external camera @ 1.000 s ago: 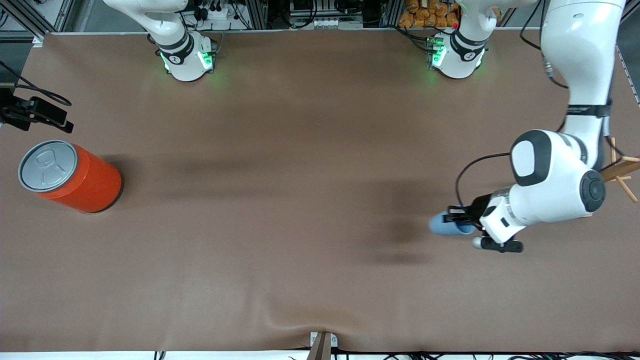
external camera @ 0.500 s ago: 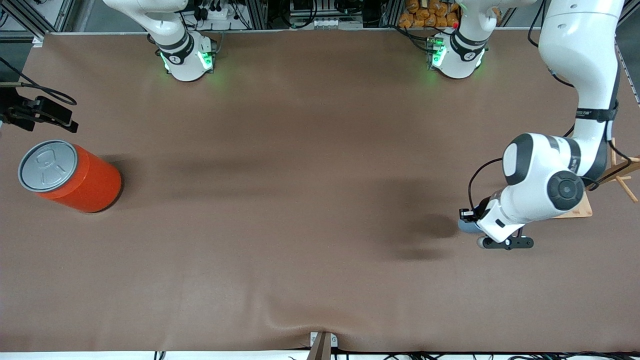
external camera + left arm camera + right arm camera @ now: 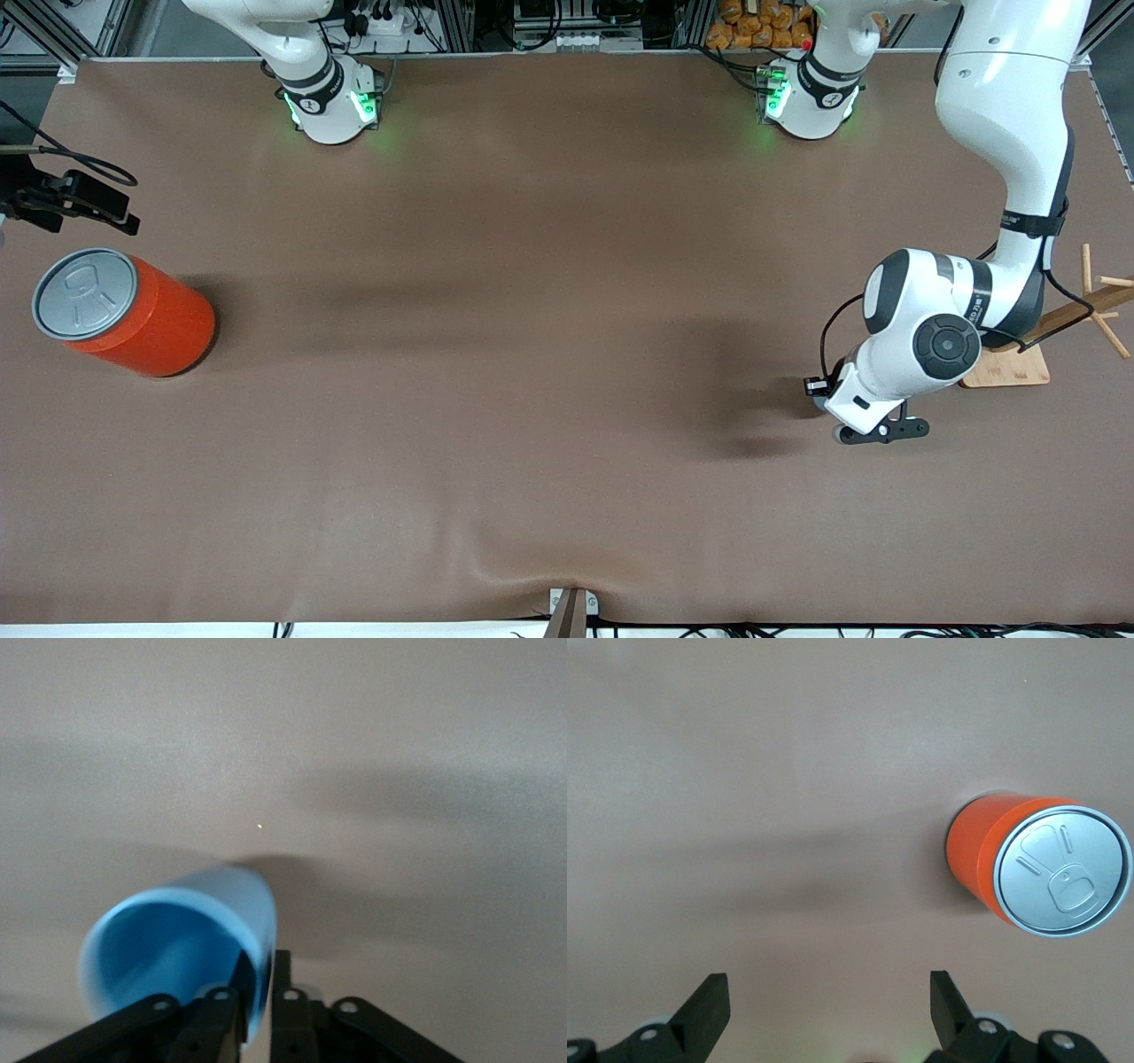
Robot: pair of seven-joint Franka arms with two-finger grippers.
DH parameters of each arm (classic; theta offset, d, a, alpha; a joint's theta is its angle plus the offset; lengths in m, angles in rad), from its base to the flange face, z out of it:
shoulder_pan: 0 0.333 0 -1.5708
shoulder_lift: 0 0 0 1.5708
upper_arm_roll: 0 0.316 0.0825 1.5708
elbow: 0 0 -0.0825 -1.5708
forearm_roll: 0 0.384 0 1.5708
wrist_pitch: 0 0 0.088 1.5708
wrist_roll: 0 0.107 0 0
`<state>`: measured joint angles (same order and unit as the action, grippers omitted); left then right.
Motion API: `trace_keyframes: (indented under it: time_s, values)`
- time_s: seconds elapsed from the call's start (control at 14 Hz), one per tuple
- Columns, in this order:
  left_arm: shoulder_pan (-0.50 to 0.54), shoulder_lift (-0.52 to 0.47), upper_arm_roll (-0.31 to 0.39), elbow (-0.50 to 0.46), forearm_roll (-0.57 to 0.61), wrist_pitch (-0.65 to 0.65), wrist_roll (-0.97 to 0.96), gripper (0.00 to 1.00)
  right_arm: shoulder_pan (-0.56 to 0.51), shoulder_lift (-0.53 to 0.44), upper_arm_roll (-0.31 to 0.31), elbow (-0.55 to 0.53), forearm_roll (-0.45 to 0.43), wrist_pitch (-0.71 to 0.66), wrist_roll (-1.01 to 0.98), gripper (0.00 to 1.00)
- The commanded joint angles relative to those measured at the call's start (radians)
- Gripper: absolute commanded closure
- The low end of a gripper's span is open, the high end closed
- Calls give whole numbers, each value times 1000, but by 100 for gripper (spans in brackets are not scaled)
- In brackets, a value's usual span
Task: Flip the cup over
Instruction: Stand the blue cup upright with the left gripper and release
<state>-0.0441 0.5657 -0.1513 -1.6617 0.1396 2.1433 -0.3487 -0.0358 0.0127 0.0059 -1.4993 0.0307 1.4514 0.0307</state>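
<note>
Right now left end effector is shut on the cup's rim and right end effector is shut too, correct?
Half right. The right end effector is open, its fingers spread wide above the table near the orange can, as the right wrist view shows. The left end effector does pinch the cup by its rim.

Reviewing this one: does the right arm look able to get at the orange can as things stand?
Probably yes. The right gripper hangs open at the right arm's end of the table, the orange can stands upright close by, and nothing shows between them. The left gripper is shut on the cup.

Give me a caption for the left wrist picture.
Left gripper pinching the light-blue cup's rim above the brown table.
</note>
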Motion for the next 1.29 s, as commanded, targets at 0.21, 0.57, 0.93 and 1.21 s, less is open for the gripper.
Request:
trace_keyframes:
  time_s: [0.21, 0.57, 0.93, 1.21]
  values:
    - [10, -79, -8, 19, 26, -37, -10, 0, 17, -17, -1, -6, -6, 0, 3, 0]
    - [13, -251, -14, 30, 11, -124, -9, 0, 17, -17, -1, -4, -6, 0, 3, 0]
    - [13, -424, -19, 36, 9, -275, 26, 0, 17, -17, -1, -6, -6, -2, 3, 0]
    - [16, -504, -16, 30, -77, -367, 36, 0, 17, -17, -1, -6, -6, -2, 3, 0]
